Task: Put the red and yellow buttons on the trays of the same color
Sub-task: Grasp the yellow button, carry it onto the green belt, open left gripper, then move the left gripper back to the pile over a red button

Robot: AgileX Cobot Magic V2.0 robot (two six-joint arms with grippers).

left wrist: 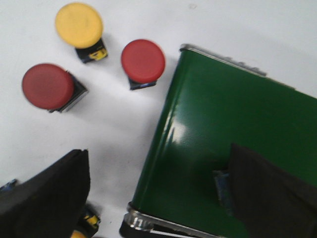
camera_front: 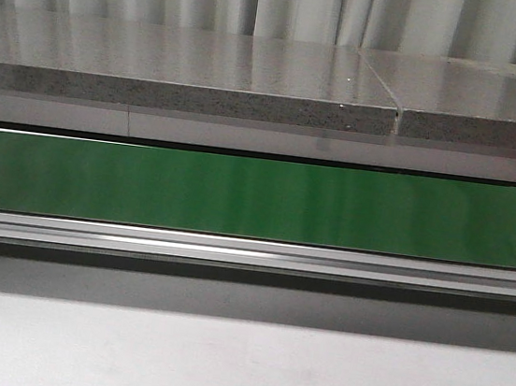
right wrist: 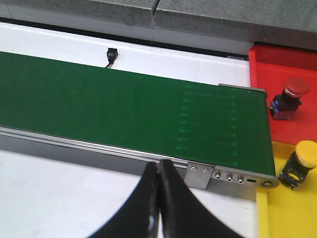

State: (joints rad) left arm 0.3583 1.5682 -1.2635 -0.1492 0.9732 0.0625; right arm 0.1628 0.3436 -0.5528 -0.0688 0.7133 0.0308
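Observation:
In the left wrist view, a yellow button [left wrist: 79, 25], a red button [left wrist: 143, 61] and a darker red button [left wrist: 48, 86] stand on the white table beside the end of the green belt [left wrist: 223, 134]. My left gripper [left wrist: 158, 198] hangs open above that belt end, holding nothing. Another yellow-and-black button [left wrist: 87, 222] peeks out from under its finger. In the right wrist view, a red button [right wrist: 292, 92] sits on the red tray [right wrist: 267, 62] and a yellow button [right wrist: 303, 159] on the yellow tray [right wrist: 290, 210]. My right gripper [right wrist: 158, 167] is shut and empty, in front of the belt.
The green conveyor belt [camera_front: 257, 198] runs across the front view with a metal rail [camera_front: 251, 251] along its near side and a grey stone shelf [camera_front: 188, 71] behind. A black connector [right wrist: 111, 53] lies behind the belt. White table [camera_front: 236, 369] lies in front.

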